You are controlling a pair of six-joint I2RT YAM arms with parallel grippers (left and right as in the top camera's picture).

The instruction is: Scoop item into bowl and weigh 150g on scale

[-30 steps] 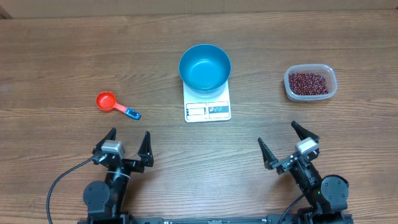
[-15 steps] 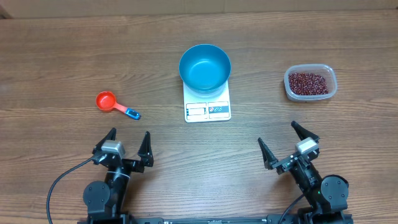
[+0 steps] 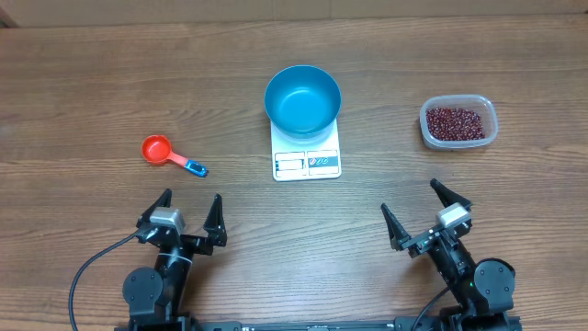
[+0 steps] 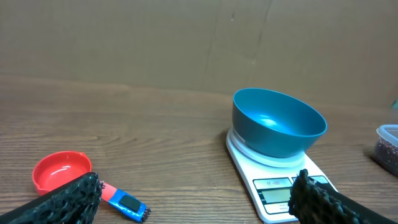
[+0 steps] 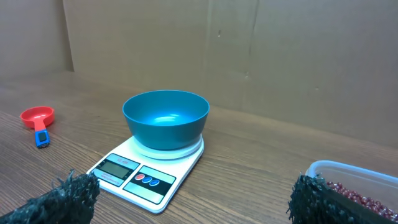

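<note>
Centre of frame: bowl [image 3: 302, 99] on the upper end of scale [image 3: 307, 158], rim about as wide as it. Long axis of scale top to bottom, display end toward the bottom edge. Upper right: beans [image 3: 455, 122] heaped in a clear tub [image 3: 425, 131], long axis left to right, well apart from scale. Left: red scoop [image 3: 158, 149], handle pointing lower right. Open counter [image 3: 92, 83] either side of scale and ahead of both arms. Bottom: left claw [image 3: 192, 197] and right claw [image 3: 410, 197] spread wide, holding nothing.
</note>
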